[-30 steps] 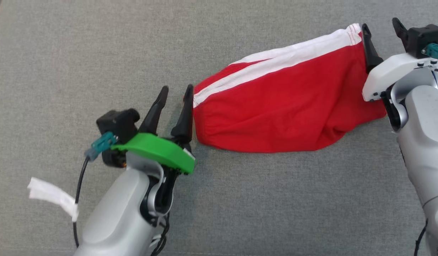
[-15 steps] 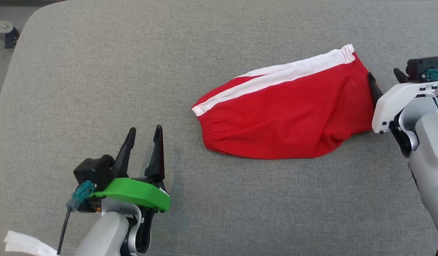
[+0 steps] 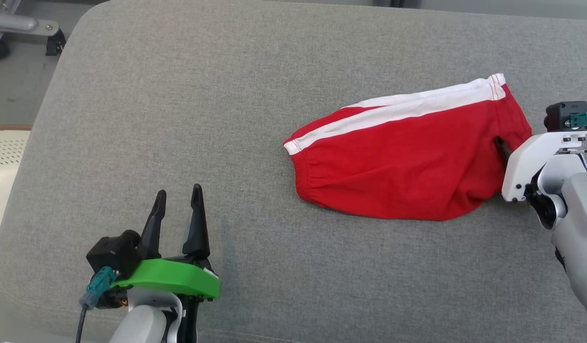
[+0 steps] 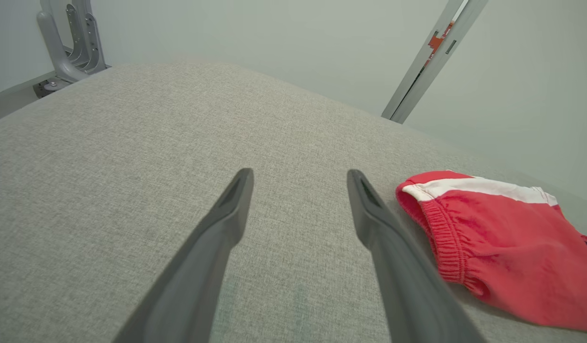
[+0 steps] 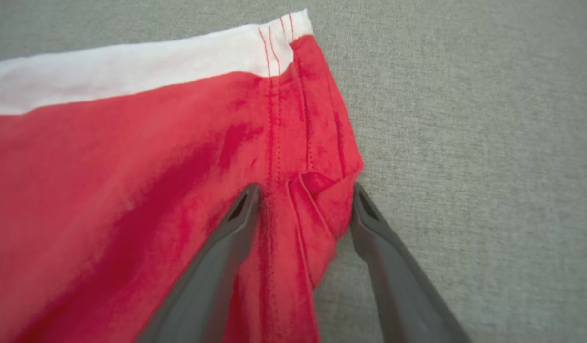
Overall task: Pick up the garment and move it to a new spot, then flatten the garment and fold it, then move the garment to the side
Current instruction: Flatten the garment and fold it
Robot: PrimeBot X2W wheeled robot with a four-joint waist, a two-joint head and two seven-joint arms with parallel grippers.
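Obs.: garment (image 3: 407,157), red shorts with a white side stripe (image 3: 417,107), lies flat and doubled over on the right half of the grey cushion (image 3: 179,95). Its elastic waistband (image 4: 445,238) points left and its leg hem (image 5: 274,124) points right. Right gripper (image 5: 305,190) sits at the hem end, jaws apart, straddling a small raised pleat of cloth; as far as I can see it is not pinched on it. Left gripper (image 3: 179,191) is at near left, jaws wide with nothing between them, well apart from the waistband. Handling, judged: thin soft knit, light and limp, not fragile. It will likely sag from any single pinch, and the layers may slide apart. Best holds: the stitched hem and the gathered waistband, both thicker. Taking all layers at both ends should keep it flat.
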